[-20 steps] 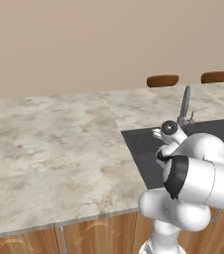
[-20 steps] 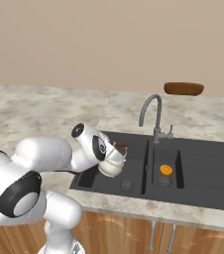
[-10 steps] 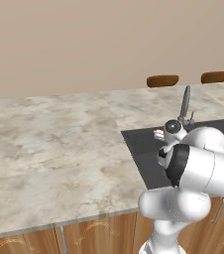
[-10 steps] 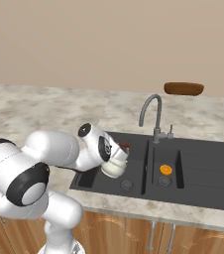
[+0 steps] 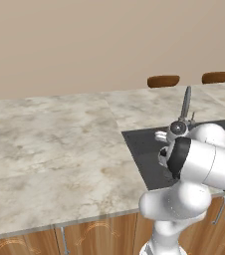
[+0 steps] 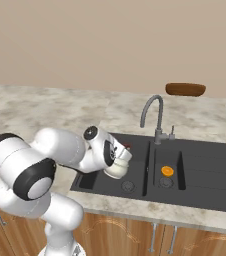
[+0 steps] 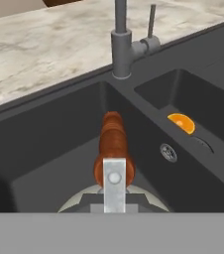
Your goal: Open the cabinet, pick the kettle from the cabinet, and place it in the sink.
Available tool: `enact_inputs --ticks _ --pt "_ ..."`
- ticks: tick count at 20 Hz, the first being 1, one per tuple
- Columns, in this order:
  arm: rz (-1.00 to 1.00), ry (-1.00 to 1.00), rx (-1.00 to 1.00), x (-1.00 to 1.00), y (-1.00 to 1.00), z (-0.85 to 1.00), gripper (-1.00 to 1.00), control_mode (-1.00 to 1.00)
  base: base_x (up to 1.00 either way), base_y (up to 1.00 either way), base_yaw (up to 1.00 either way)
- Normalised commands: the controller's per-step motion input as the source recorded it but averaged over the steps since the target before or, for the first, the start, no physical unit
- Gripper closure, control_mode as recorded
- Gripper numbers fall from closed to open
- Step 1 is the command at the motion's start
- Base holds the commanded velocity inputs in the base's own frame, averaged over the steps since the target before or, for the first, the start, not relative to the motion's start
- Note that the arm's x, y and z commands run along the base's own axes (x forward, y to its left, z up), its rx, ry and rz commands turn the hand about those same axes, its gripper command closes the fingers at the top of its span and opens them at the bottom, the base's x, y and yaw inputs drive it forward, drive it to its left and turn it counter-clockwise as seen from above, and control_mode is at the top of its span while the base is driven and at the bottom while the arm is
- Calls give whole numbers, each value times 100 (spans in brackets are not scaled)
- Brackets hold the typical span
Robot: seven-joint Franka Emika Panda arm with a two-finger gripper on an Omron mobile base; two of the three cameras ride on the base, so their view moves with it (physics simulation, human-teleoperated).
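The cream-white kettle (image 6: 116, 169) hangs tilted just above the left basin of the black sink (image 6: 200, 150), with my gripper (image 6: 123, 152) shut on its thin handle. In the hand view the kettle's red-brown handle (image 7: 115, 144) and a strip of its pale body (image 7: 77, 202) sit right below the camera, over the sink's dark basin floor (image 7: 44, 149). The left base view has my arm covering the kettle, in front of the sink (image 5: 140, 144). The cabinets under the counter are in view.
The silver gooseneck faucet (image 6: 152, 112) (image 7: 121, 42) (image 5: 185, 102) rises behind the divider between the basins. An orange piece (image 6: 167, 171) (image 7: 182, 123) lies in the small right basin. Marble counter (image 5: 55, 144) stretches left. Brown stool tops (image 6: 185, 89) stand beyond the counter.
The kettle has drifted slightly right and lower over the left basin, and my arm's elbow has swung in closer. The grip has not changed.
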Motion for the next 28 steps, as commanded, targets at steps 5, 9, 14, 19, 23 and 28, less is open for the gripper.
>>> enact_inputs --ticks 5,9,14,19,23,28 --pt "11 4 0 18 -5 0 100 -100 0 0 0" --pt "10 9 0 13 -1 -2 100 -100 0 0 0" --pt "9 8 0 16 -1 -2 100 -100 0 0 0" --pt "9 4 0 14 0 -2 100 -100 0 0 0" --pt "11 0 0 11 -1 -5 100 -100 0 0 0" --pt "9 0 0 8 0 -10 100 -100 0 0 0"
